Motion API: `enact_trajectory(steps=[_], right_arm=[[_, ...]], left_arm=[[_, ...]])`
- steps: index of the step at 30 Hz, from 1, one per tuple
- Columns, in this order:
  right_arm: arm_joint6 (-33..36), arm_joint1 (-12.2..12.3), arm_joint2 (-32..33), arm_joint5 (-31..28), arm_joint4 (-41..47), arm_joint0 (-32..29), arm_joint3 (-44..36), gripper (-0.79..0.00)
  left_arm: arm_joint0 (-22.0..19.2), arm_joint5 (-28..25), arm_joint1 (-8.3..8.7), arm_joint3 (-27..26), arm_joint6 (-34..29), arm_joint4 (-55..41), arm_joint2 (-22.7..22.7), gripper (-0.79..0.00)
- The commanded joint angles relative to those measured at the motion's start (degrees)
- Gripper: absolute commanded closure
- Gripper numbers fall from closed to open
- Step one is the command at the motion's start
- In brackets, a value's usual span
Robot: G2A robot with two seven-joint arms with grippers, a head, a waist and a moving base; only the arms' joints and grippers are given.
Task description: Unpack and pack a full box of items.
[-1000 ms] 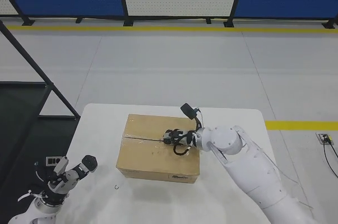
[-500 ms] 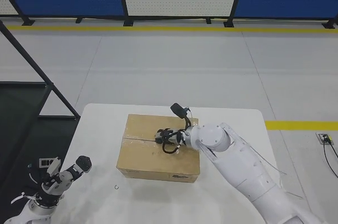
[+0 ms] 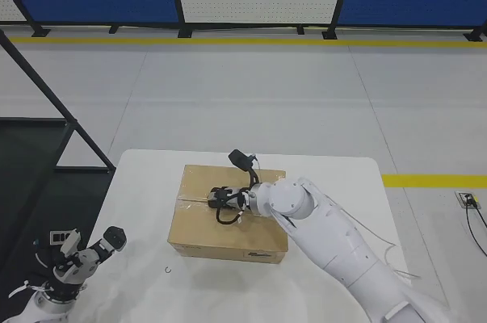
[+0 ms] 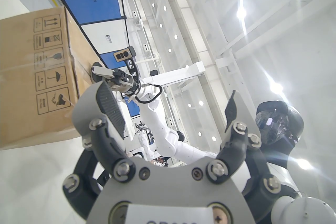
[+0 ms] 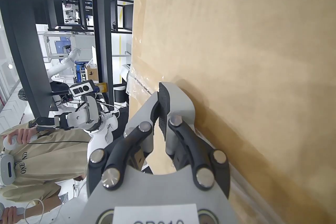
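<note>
A closed brown cardboard box (image 3: 227, 230) sits in the middle of the white table (image 3: 340, 266), a taped seam (image 3: 196, 201) running across its top. My right gripper (image 3: 220, 199) lies on the box top at the seam, near the left end. In the right wrist view it (image 5: 160, 101) is shut with nothing between its pads, tips against the box top (image 5: 236, 51). My left gripper (image 3: 114, 238) hangs at the table's left front edge, away from the box. It (image 4: 170, 109) is open and empty, looking at the box's side (image 4: 34, 78).
A small dark hook-shaped bit (image 3: 169, 270) lies on the table in front of the box. A black metal frame (image 3: 33, 89) stands off the table's left side. Bare tabletop lies right of and in front of the box.
My right gripper has slid leftwards along the seam on the box top. My left arm has drawn back towards the table's left front corner.
</note>
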Motion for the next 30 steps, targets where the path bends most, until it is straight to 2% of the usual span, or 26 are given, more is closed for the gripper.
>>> enact_trajectory(steps=[1, 8, 13, 19, 23, 27, 29, 30], right_arm=[[-0.29, -0.59, -0.18, -0.79, 0.91, 0.31, 1.0, 0.0], [-0.69, -2.74, -1.02, -2.95, 3.32, 1.51, 4.62, 0.0], [0.06, -3.17, 1.18, -8.09, 6.62, 1.87, 6.3, 0.0], [3.82, -0.73, 8.85, -17.53, 11.06, -0.51, 3.6, 0.0], [7.35, 2.25, 16.17, -24.35, 11.6, -5.37, -3.36, 0.0], [8.55, 4.62, 22.84, -28.69, 12.4, -11.91, -11.25, -0.123], [9.38, 5.52, 25.78, -30.05, 13.63, -15.05, -14.71, -0.305], [9.55, 5.89, 27.18, -30.3, 14.46, -16.44, -16.05, -0.453]], left_arm=[[0.15, -0.01, 0.03, 0.08, -0.24, -0.21, -0.24, -0.785], [0.67, 0.21, 0.22, 0.49, -1.23, -0.67, -1.44, -0.785], [0.85, 0.52, 0.36, 1.06, -2.06, -0.98, -2.1, -0.785], [0.1, 1.45, 0.54, 1.49, -3.39, -1.07, -2.2, -0.785], [-0.83, 2.17, 0.67, 1.96, -4.57, -0.92, -1.8, -0.785], [-1.78, 2.92, 0.81, 2.71, -5.69, -0.64, -1.38, -0.785], [-2.32, 3.32, 0.87, 3.2, -6.24, -0.41, -1.04, -0.785], [-2.62, 3.46, 0.9, 3.52, -6.47, -0.23, -0.81, -0.785]])
